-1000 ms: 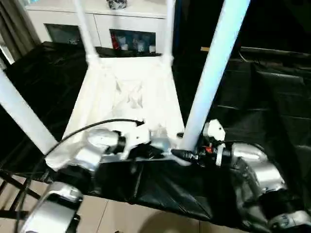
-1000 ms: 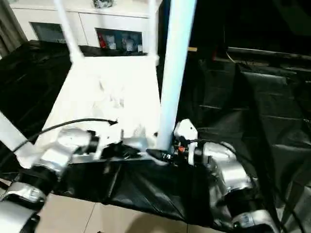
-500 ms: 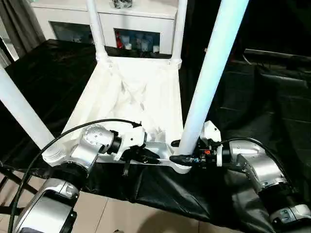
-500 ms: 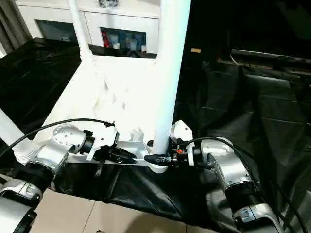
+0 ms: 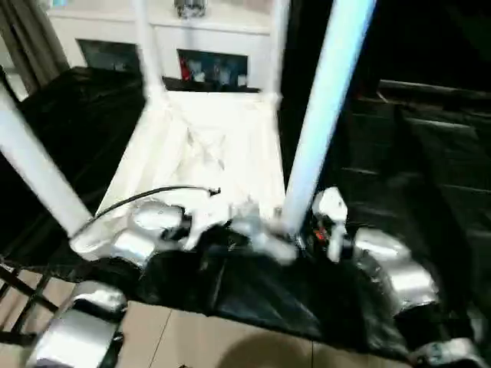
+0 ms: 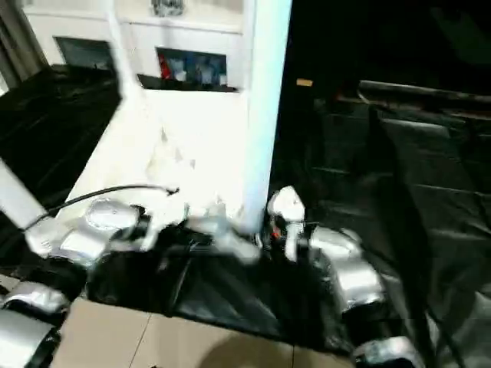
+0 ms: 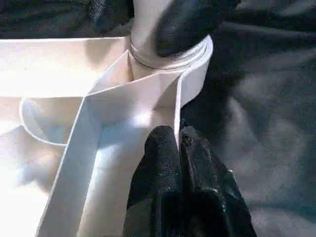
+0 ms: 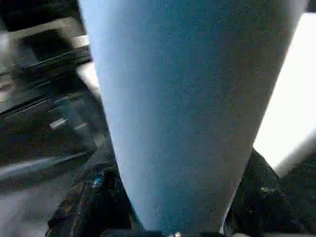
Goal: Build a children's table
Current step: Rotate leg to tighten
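On black sheeting: tabletop (image 5: 203,149) lay upside down, rim up, legs standing in its corner sockets.
Near-right leg: leg (image 5: 326,107) stood upright in the near-right socket (image 7: 170,57), rising past the picture's top edge.
Near-left leg: second leg (image 5: 34,172) leaned up and out of frame at the near-left corner.
Far legs: two thinner-looking legs (image 5: 146,54) stood at the far corners, one each side.
Left gripper: left gripper (image 7: 177,148) was clenched on the tabletop's near rim (image 7: 176,106), just beside the near-right socket; rim edge sat pinched between the two black fingers (image 7: 160,153).
Right gripper: right gripper (image 8: 173,217) grasped the near-right leg low down, just above the socket; one black finger (image 8: 94,197) on each side of the tube, touching it.
In the way: that leg crossed the middle of the head views and hid part of the tabletop's right side; in the right wrist view it blocked nearly everything beyond.
Other finger: a black fingertip (image 7: 190,22) pressed the leg above the socket in the left wrist view.
Cable: black cable (image 5: 153,195) arched over the left forearm (image 5: 138,234).
Around: white cabinet (image 5: 207,34) with dark glass fronts behind the tabletop; pale floor (image 5: 199,341) under the sheeting's near edge.
Blur: head views smeared, fine detail at the grippers unclear.
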Motion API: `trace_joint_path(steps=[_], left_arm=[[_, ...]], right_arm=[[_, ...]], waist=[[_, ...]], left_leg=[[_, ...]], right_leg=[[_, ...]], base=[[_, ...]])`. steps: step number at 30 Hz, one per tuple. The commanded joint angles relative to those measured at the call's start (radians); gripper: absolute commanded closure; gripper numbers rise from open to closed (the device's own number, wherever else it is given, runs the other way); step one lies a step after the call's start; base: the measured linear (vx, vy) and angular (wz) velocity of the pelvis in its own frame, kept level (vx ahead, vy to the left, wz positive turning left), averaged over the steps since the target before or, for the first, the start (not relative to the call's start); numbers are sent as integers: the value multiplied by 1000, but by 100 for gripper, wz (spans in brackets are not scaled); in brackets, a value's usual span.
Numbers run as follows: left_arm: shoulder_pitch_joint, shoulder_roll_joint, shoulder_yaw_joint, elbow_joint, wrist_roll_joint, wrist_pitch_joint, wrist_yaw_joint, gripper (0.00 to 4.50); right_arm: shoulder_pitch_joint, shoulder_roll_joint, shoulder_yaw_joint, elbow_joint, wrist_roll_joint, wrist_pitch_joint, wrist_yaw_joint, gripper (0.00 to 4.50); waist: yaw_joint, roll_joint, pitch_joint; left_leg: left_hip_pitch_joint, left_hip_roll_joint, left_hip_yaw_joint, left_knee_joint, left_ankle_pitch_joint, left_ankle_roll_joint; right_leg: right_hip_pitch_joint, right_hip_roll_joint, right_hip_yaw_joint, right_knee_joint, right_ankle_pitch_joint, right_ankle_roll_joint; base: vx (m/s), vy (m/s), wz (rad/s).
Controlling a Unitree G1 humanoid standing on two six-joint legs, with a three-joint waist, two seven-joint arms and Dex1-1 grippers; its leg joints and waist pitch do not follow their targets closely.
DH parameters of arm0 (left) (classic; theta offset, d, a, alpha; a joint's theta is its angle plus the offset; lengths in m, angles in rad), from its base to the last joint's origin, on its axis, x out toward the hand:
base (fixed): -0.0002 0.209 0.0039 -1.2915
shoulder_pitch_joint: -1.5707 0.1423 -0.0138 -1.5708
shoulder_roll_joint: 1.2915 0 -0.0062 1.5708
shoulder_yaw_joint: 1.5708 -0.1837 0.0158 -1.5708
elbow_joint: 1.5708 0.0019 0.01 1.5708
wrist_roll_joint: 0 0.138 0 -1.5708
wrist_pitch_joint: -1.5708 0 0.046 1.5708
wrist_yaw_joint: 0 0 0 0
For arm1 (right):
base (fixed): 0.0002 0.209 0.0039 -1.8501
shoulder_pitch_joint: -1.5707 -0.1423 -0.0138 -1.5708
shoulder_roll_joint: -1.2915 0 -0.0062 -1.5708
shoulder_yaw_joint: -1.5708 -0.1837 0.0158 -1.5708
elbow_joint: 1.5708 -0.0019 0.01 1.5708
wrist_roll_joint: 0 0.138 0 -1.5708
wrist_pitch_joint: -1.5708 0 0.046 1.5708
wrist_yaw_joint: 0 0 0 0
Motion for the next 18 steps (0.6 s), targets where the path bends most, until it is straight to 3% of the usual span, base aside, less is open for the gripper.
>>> trace_joint_path(steps=[1,4,7,11,13,18], left_arm=[[19,-62,-31,-15,27,53,77,450],[35,-130,-42,-49,46,114,166,450],[38,-163,-43,-55,55,139,216,450],[31,-207,-46,-57,57,167,275,450],[32,-203,-47,-62,60,166,272,450],[47,-152,-51,-91,55,141,199,450]], right_arm=[[10,54,-16,73,-37,44,-177,250],[0,137,-57,112,-53,64,-365,252],[-8,179,-62,124,-64,63,-433,252],[-46,242,-15,145,-120,16,-504,252],[-47,238,-12,137,-128,-16,-498,197],[-54,175,-25,123,-110,-55,-395,149]], waist=[[-6,-9,-32],[-21,-6,-34],[-23,-10,-34],[-30,-9,-34],[-31,-12,-36],[-29,-11,-43]], left_leg=[[7,47,-30,-86,-255,-7],[2,47,-35,-90,-275,-16],[9,44,-32,-86,-297,-11],[5,41,-34,-89,-303,-11],[7,41,-33,-87,-309,-4],[5,42,-24,-79,-241,33]], right_leg=[[25,-88,47,-100,-393,-169],[24,-87,46,-103,-394,-158],[17,-85,50,-107,-393,-158],[18,-83,49,-109,-394,-148],[16,-83,51,-108,-375,-152],[24,-80,53,-94,-206,-203]], base=[[0,0,0],[0,0,0],[0,0,0],[0,0,0],[0,0,0],[0,0,0]])
